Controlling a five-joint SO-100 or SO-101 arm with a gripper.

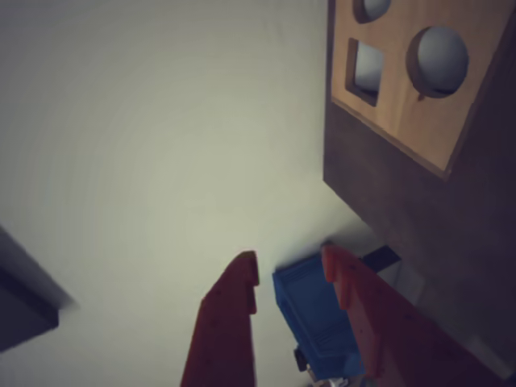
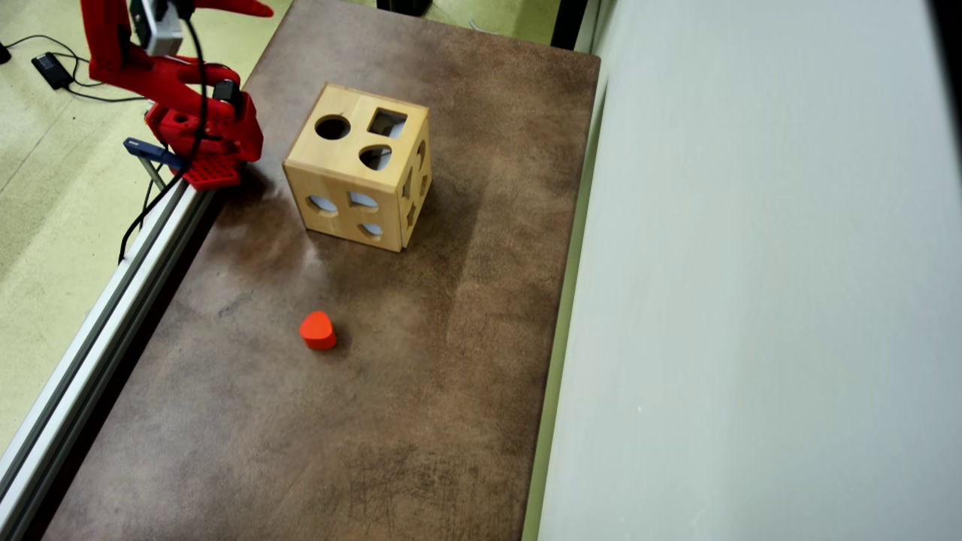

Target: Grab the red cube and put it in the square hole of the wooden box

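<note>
Red block [image 2: 318,330] flat on table [image 2: 421,376], rounded tip toward wooden box [image 2: 361,169], end effector [image 1: 290,270] spread, empty

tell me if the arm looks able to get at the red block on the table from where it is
Probably yes: the red block lies alone on bare brown table, apart from the wooden box. The gripper is open, folded back near the arm's base.

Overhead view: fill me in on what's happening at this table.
A red robot arm sits folded at the table's far left corner, its gripper open and empty. The small red block lies untouched on the brown tabletop, well apart from the wooden shape-sorter box. The box's square hole faces up.
</note>
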